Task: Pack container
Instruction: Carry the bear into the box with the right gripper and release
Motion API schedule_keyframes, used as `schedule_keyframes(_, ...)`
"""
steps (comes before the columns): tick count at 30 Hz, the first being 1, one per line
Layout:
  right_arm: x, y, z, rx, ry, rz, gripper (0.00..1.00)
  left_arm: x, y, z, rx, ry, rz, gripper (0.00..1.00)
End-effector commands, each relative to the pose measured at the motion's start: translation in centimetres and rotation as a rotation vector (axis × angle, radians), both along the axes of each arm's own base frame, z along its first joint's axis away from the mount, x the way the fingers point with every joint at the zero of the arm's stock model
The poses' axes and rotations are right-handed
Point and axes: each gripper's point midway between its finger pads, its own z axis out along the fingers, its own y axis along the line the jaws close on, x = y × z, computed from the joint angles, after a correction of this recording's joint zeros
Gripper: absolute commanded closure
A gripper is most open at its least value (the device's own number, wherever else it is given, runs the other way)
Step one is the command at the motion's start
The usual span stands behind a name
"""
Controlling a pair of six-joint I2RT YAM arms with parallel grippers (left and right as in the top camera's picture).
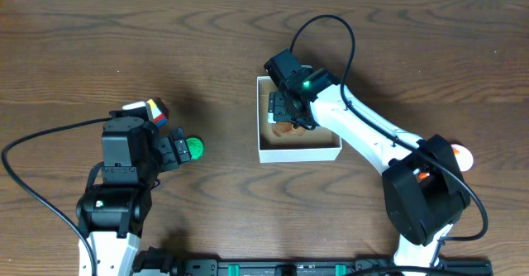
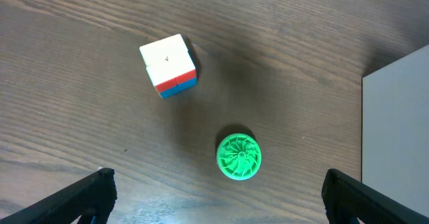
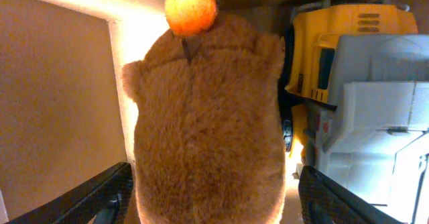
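The container (image 1: pixel 297 154), a shallow white box with a tan inside, sits right of the table's middle. My right gripper (image 1: pixel 291 111) reaches down into it. In the right wrist view the gripper (image 3: pixel 211 197) is open, its fingers on either side of a brown plush toy (image 3: pixel 208 117) with an orange ball (image 3: pixel 191 8) at its far end. A yellow and grey toy (image 3: pixel 355 83) lies beside the plush in the box. My left gripper (image 1: pixel 169 149) is open and empty above the table, just short of a green ribbed disc (image 2: pixel 238 157).
A white, red and blue cube (image 2: pixel 168 66) lies on the wood beyond the green disc; it also shows in the overhead view (image 1: pixel 155 111). The box's outer wall (image 2: pixel 399 117) is at the right of the left wrist view. An orange and white object (image 1: pixel 459 155) sits by the right arm's base.
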Motion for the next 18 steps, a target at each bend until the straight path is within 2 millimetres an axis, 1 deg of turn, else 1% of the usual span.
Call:
schedule_keyframes(1,0.7,-0.4,0.7,-0.016,-0.030,0.020,0.20,0.3,0.3,0.8,0.017,-0.016,0.004,0.02)
schedule_keyframes(3,1.1,-0.1,1.9,-0.006,-0.059,0.045,0.18,0.3,0.3,0.8,0.017,-0.016,0.004,0.02)
schedule_keyframes(6,2.0,0.3,5.2,0.018,-0.132,0.090,0.15,0.3,0.3,0.8,0.017,-0.016,0.004,0.02)
schedule_keyframes(8,2.8,0.1,8.3,0.045,-0.197,0.101,0.13,0.3,0.3,0.8,0.017,-0.016,0.004,0.02)
schedule_keyframes(9,3.1,-0.4,10.1,0.058,-0.232,0.084,0.12,0.3,0.3,0.8,0.017,-0.016,0.004,0.02)
schedule_keyframes(10,3.4,-1.0,11.6,0.071,-0.259,0.069,0.06,0.3,0.3,0.8,0.017,-0.016,0.004,0.02)
schedule_keyframes(11,3.7,-2.0,13.5,0.090,-0.294,0.040,0.05,0.3,0.3,0.8,0.017,-0.016,0.004,0.02)
schedule_keyframes(12,3.8,-3.4,15.2,0.111,-0.323,-0.005,0.01,0.3,0.3,0.8,0.017,-0.016,0.004,0.02)
schedule_keyframes(14,3.7,-7.0,18.2,0.144,-0.365,-0.120,0.01,0.3,0.3,0.8,0.017,-0.016,0.004,0.02)
schedule_keyframes(15,3.4,-9.3,19.4,0.146,-0.375,-0.187,0.01,0.3,0.3,0.8,0.017,-0.015,0.004,0.02)
schedule_keyframes(17,2.4,-13.8,20.5,0.130,-0.367,-0.320,0.01,0.3,0.3,0.8,0.017,-0.015,0.004,0.02)
schedule_keyframes(18,1.5,-16.9,20.8,0.110,-0.351,-0.409,0.01,0.3,0.3,0.8,0.017,-0.015,0.004,0.02)
